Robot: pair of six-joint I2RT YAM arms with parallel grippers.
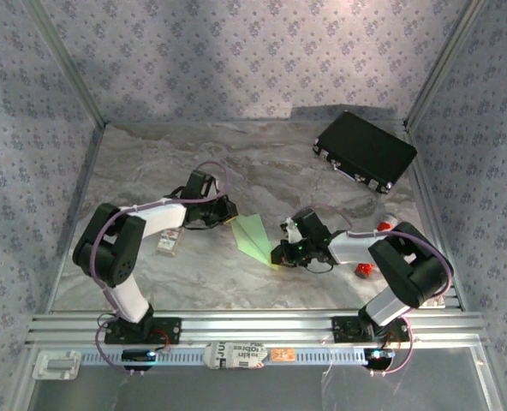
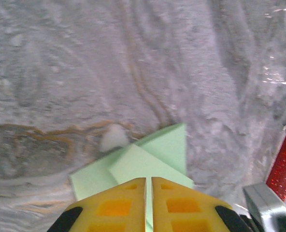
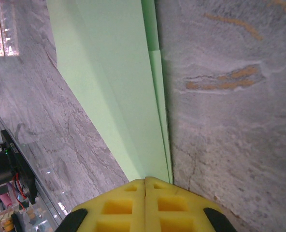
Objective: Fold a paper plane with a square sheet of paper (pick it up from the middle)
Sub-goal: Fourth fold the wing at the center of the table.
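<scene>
The pale green sheet of paper (image 1: 253,238) lies on the marble table (image 1: 151,163) as a creased pointed shape, tip toward the near right. My left gripper (image 1: 229,211) sits at its wide far-left end; in the left wrist view the fingers (image 2: 149,180) are nearly together over the layered paper (image 2: 148,157), with a thin green slit between them. My right gripper (image 1: 279,255) is at the pointed end. In the right wrist view its fingers (image 3: 145,180) are pressed shut on the folded paper (image 3: 119,87), which runs straight out from the tips.
A black rectangular case (image 1: 365,151) lies at the far right. Small red objects (image 1: 365,270) sit by the right arm, and one red piece (image 2: 284,164) shows in the left wrist view. A small packet (image 1: 169,242) lies under the left arm. Patterned walls enclose the table.
</scene>
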